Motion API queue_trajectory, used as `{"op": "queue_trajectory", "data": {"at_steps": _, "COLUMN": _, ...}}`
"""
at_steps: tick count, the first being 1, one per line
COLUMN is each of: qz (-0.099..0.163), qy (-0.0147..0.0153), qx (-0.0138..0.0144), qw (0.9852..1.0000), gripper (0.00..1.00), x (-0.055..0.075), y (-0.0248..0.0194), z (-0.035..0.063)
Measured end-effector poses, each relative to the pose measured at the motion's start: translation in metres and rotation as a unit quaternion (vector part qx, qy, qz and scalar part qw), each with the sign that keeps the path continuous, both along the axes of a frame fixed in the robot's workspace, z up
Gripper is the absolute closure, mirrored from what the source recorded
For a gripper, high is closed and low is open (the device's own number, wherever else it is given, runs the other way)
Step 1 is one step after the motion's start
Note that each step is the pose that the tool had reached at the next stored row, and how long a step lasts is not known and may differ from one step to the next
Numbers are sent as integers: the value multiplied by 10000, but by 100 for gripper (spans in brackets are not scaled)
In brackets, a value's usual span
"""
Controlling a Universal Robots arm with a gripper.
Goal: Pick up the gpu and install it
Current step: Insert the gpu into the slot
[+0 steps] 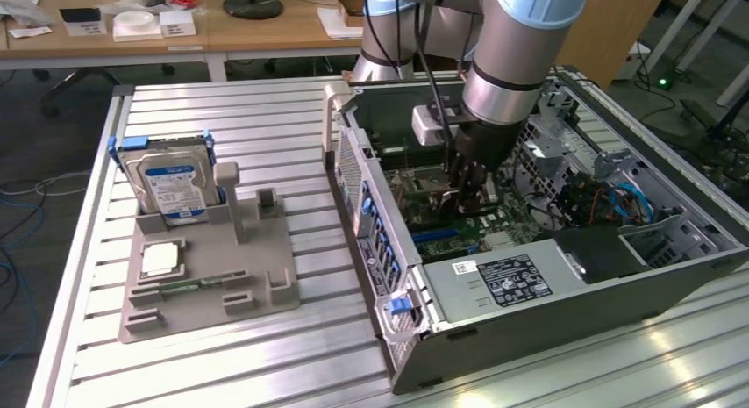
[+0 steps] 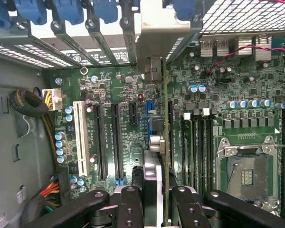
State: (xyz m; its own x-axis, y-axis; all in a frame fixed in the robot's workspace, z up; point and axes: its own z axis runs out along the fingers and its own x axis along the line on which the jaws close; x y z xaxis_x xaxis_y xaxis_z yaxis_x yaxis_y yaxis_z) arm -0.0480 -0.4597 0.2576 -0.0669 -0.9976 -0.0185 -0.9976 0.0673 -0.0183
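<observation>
The arm has its hand down inside the open PC case, and it is pinching the gpu edge-on between its fingers, so from the wrist camera the card reads as a thin vertical line running up from the hand to its silver bracket near the rear slot openings. The card hangs over the motherboard, close to the long black expansion slots beside the white slot, though whether its bottom edge has reached a slot yet I can't quite tell from either angle. To do this step well, I'd say the thing that matters is alignment before pressure: the card's edge should sit parallel to the slot along its whole length, with the bracket dropping cleanly into the gap at the case's rear wall rather than catching on the blue clips there. The card looks upright rather than tilted, which is right; any lean would likely jam one end first. Pressing should be straight down and even, and the pinch firm enough that the board doesn't pivot. Out on the worktop the grey holder keeps the hard drive standing, well apart from all this, so nothing there crowds the arm.
</observation>
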Motion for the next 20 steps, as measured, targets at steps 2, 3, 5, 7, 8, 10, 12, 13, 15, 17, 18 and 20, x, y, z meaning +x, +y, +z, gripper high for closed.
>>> {"op": "queue_trajectory", "data": {"at_steps": 2, "qz": 1, "qy": 0, "qx": -1, "qw": 10000, "gripper": 72, "x": -15, "y": -1, "z": -12}}
{"op": "queue_trajectory", "data": {"at_steps": 3, "qz": 1, "qy": 0, "qx": -1, "qw": 10000, "gripper": 72, "x": -26, "y": -1, "z": -18}}
{"op": "queue_trajectory", "data": {"at_steps": 5, "qz": 1, "qy": 0, "qx": 0, "qw": 10000, "gripper": 72, "x": -33, "y": -3, "z": -38}}
{"op": "queue_trajectory", "data": {"at_steps": 7, "qz": 1, "qy": 0, "qx": 0, "qw": 10000, "gripper": 72, "x": -34, "y": -10, "z": -65}}
{"op": "queue_trajectory", "data": {"at_steps": 8, "qz": 1, "qy": 1, "qx": -1, "qw": 10000, "gripper": 72, "x": -35, "y": -15, "z": -75}}
{"op": "queue_trajectory", "data": {"at_steps": 10, "qz": 1, "qy": 0, "qx": 0, "qw": 10000, "gripper": 72, "x": -38, "y": -23, "z": -91}}
{"op": "queue_trajectory", "data": {"at_steps": 12, "qz": 1, "qy": 0, "qx": 1, "qw": 10000, "gripper": 72, "x": -51, "y": -30, "z": -103}}
{"op": "queue_trajectory", "data": {"at_steps": 13, "qz": 1, "qy": 0, "qx": 1, "qw": 10000, "gripper": 72, "x": -60, "y": -31, "z": -108}}
{"op": "queue_trajectory", "data": {"at_steps": 15, "qz": 1, "qy": 0, "qx": 0, "qw": 10000, "gripper": 72, "x": -74, "y": -35, "z": -117}}
{"op": "queue_trajectory", "data": {"at_steps": 17, "qz": 1, "qy": 1, "qx": -1, "qw": 10000, "gripper": 72, "x": -84, "y": -37, "z": -124}}
{"op": "queue_trajectory", "data": {"at_steps": 18, "qz": 1, "qy": 0, "qx": -1, "qw": 10000, "gripper": 72, "x": -86, "y": -39, "z": -130}}
{"op": "queue_trajectory", "data": {"at_steps": 20, "qz": 2, "qy": 0, "qx": 0, "qw": 10000, "gripper": 72, "x": -87, "y": -40, "z": -143}}
